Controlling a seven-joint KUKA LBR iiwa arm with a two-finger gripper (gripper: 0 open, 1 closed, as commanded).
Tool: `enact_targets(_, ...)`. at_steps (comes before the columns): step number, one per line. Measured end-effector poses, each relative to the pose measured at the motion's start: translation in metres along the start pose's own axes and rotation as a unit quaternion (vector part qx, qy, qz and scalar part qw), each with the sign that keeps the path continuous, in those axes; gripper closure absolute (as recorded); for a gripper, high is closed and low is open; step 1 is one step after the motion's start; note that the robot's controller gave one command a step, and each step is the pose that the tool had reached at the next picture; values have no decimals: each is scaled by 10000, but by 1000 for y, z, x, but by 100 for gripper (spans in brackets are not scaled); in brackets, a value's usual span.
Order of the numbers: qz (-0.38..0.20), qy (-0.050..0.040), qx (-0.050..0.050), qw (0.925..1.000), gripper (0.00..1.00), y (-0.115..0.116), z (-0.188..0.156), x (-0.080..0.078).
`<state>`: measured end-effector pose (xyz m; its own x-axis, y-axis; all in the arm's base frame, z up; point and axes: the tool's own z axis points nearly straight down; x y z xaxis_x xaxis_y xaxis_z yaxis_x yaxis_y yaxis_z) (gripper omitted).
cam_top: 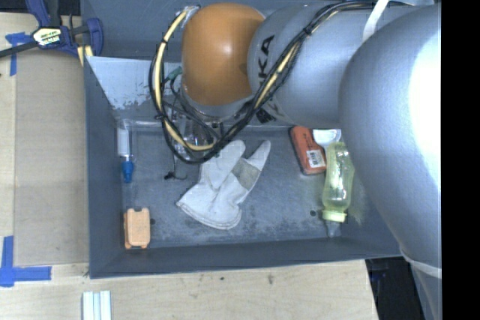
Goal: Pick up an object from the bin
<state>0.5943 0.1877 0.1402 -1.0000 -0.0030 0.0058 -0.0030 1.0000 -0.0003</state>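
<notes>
Six loose things: all lie on the floor of the bin (225, 255); none is lifted, so no pick is made yet.
Pincer (193, 137): low over the floor, tucked under the orange wrist cover (217, 52) and its cables; released or clenched, cannot tell.
Nearest: white glove (221, 187), crumpled, just beside the pincer on its lower right. Whether they touch, cannot tell. Judged the likeliest target.
Left of pincer: clear pen-like tube with a blue tip (124, 154), near, along the wall.
Right of pincer: red-orange packet (306, 150), farther off, with a white thing and a yellow-green bottle (337, 183) just beyond it.
Also: tan block (137, 228), well apart, in the lower-left corner.
Left to do: secure one thing, then raise it clear.
Arm (337, 71): reaches in from the right, wrist bent steeply down.
</notes>
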Motion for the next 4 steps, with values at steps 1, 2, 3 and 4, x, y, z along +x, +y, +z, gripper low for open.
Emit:
enact_targets(1, 14, -41, -7, 10000, 0, -1, -5, -2)
enact_targets(2, -119, -48, -7, 9999, 0, -42, 13, 20)
enact_targets(3, -102, -39, -1, 9999, 0, -76, 34, 28)
enact_targets(4, -38, -42, -4, 10000, 0, -68, 58, 36)
